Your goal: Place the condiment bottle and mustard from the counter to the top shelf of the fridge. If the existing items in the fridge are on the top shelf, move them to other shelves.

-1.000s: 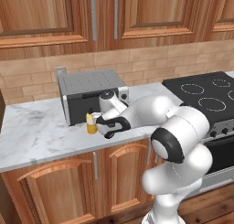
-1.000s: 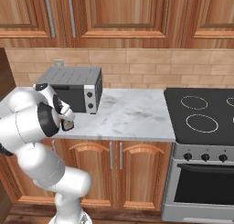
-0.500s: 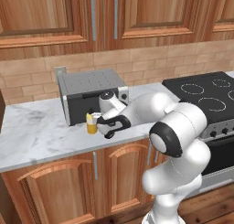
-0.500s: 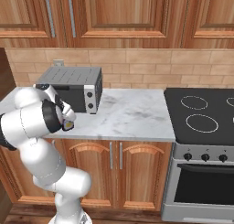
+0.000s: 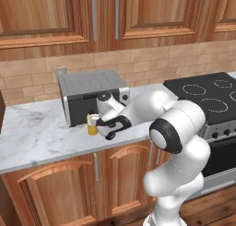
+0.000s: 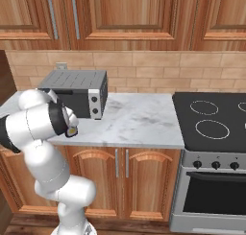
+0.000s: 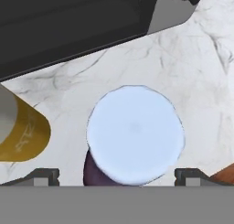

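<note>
The hand view looks straight down on the condiment bottle (image 7: pixel 135 134): a round pale lilac cap with a strip of dark maroon body below it. My gripper (image 7: pixel 116 175) is open, with one fingertip on each side of the cap and apart from it. Just left of the bottle stands the yellow mustard (image 7: pixel 23 131). Both bottles are on the white marbled counter (image 7: pixel 183 67). In the left base view the mustard (image 5: pixel 93 125) stands in front of the grey oven box, and my gripper (image 5: pixel 106 131) hangs right beside it. The fridge and its top shelf are out of view.
A grey toaster-oven box (image 5: pixel 92 98) with a dark door (image 7: pixel 68 22) stands close behind the bottles. A black stove top (image 6: pixel 211 121) lies to the right, with the oven front below it. Wooden wall cabinets (image 5: pixel 115 13) hang above. Bare counter (image 5: pixel 32 133) stretches to the left.
The hand has stayed over the bottles. Only the arm's elbow has shifted a little.
</note>
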You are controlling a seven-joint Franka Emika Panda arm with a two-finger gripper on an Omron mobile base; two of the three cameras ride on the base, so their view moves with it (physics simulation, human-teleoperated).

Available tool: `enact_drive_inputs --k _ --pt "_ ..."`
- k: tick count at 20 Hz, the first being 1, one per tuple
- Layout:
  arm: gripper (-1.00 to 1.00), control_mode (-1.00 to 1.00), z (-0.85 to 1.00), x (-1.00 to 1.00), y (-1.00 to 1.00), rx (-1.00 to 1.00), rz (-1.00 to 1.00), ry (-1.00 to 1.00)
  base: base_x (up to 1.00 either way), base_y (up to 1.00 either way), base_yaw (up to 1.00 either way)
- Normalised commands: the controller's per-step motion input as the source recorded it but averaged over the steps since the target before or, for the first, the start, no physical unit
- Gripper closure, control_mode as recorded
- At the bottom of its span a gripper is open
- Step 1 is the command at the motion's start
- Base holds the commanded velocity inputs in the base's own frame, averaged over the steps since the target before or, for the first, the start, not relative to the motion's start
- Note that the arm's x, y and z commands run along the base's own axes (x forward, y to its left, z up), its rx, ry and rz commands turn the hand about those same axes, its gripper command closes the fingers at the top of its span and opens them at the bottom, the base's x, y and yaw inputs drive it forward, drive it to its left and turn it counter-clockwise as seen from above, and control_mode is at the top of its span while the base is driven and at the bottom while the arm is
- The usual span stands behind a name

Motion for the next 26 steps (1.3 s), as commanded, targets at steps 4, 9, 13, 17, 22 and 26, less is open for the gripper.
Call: enact_drive_inputs --k 4,9,13,17,22,26 --pt "-1.00 -1.00 -0.06 0.09 0.09 0.00 0.00 0.00 0.00 0.00 0.00" --pt "1.00 -1.00 -0.09 0.03 0.01 0.00 0.00 0.00 0.00 0.00 0.00" --pt "1.00 -1.00 -0.03 0.00 0.00 0.00 0.00 0.00 0.00 0.00 0.00" --pt "1.00 -1.00 0.00 0.00 0.00 0.00 0.00 0.00 0.00 0.00 0.00" --pt "1.00 -1.00 0.23 -0.40 0.00 0.00 0.00 -0.14 0.00 0.00 0.00" --pt "1.00 -1.00 0.93 -0.96 0.00 0.00 0.00 -0.31 0.00 0.00 0.00"
